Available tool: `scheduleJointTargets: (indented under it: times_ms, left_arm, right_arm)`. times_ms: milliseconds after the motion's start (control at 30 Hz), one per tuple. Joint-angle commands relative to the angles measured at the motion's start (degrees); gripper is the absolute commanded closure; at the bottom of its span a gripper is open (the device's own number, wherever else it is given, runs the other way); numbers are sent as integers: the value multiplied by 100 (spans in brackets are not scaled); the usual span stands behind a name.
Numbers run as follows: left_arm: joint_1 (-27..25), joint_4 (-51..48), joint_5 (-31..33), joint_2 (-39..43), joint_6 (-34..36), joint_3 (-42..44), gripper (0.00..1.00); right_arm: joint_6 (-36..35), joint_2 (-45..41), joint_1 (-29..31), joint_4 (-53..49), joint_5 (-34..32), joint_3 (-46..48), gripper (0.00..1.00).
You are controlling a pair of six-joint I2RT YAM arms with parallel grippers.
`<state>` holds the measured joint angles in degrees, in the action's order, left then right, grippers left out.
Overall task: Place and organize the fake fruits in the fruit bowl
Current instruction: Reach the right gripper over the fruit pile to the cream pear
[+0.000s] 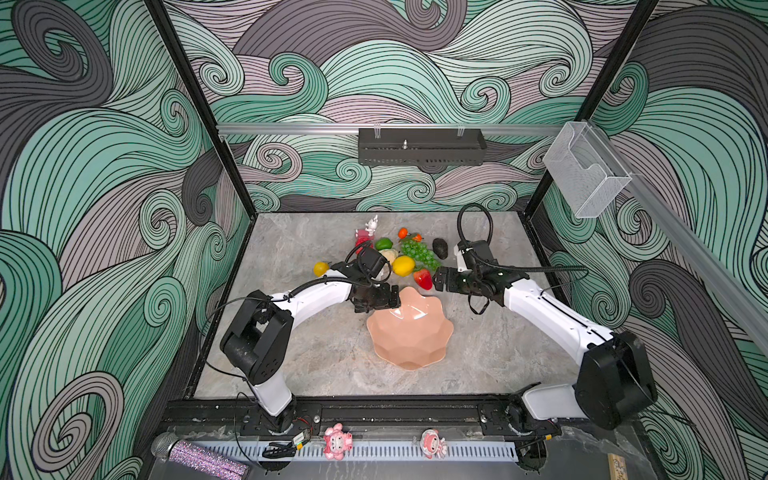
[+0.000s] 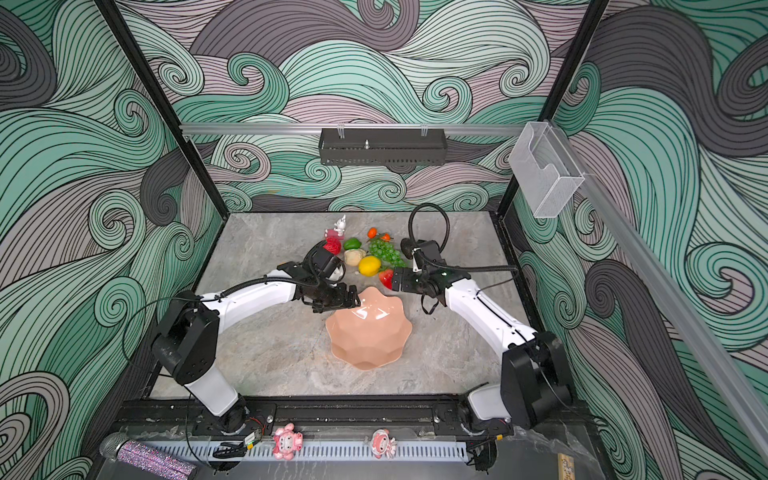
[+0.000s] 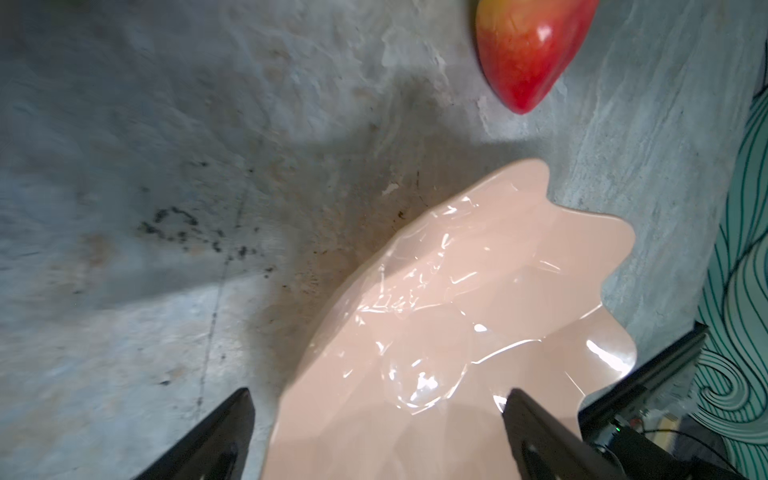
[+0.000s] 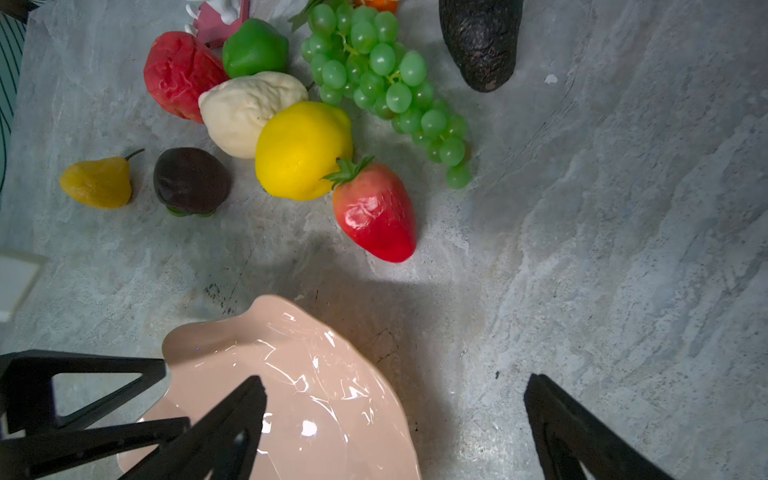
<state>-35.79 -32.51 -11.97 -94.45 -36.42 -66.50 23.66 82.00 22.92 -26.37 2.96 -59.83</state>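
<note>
The salmon-pink fruit bowl (image 1: 409,336) (image 2: 368,336) sits empty mid-table. Behind it lie the fake fruits: a strawberry (image 4: 374,216), lemon (image 4: 301,151), green grapes (image 4: 382,79), avocado (image 4: 480,41), a cream knobbly piece (image 4: 249,110), a red apple (image 4: 180,79), a lime (image 4: 255,48), a dark plum-like piece (image 4: 191,180) and a small yellow pear (image 4: 97,183). My left gripper (image 1: 395,298) (image 3: 378,399) hangs open over the bowl's far left rim. My right gripper (image 1: 437,280) (image 4: 397,384) is open just right of the strawberry (image 1: 423,278), holding nothing.
A pink-and-white rabbit figurine (image 1: 371,226) stands behind the fruits. A black shelf (image 1: 422,147) hangs on the back wall, with a clear basket (image 1: 586,170) on the right wall. Two pink dolls (image 1: 337,440) and a glittery microphone (image 1: 199,455) lie along the front rail.
</note>
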Motion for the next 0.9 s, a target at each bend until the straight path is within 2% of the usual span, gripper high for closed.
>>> scheduleJointTargets:
  times_ms: [0,133,233,433,567,733,867]
  left_arm:
    - [155,-359,737,689,-29,146,3]
    - [502,-238,958,1403,-169,560,3]
    - [747,-150,1097,1895,-248,864,3]
    - [954,225,1486,2597,-455,1528,3]
    - [1015,294,1624,2750,-568,1747,3]
    - [1019,319,1672,2818,-641,1854,3]
    - [1015,486,1674,2839,-665,1995,3]
  right_arm:
    - [-204,273,-173,-172,-139,-362,4]
    - [-281,739,-279,-197,-98,-863,7]
    - [-440,1175,-257,-271,202,-1310,11]
    - [-1000,1959,262,-626,217,-2273,13]
    - [-1297,2558,574,-978,-9,-2881,15]
    - [-1317,2994,731,-1033,48,-3239,16]
    - [-1645,3404,951,-1167,-26,-3716,16]
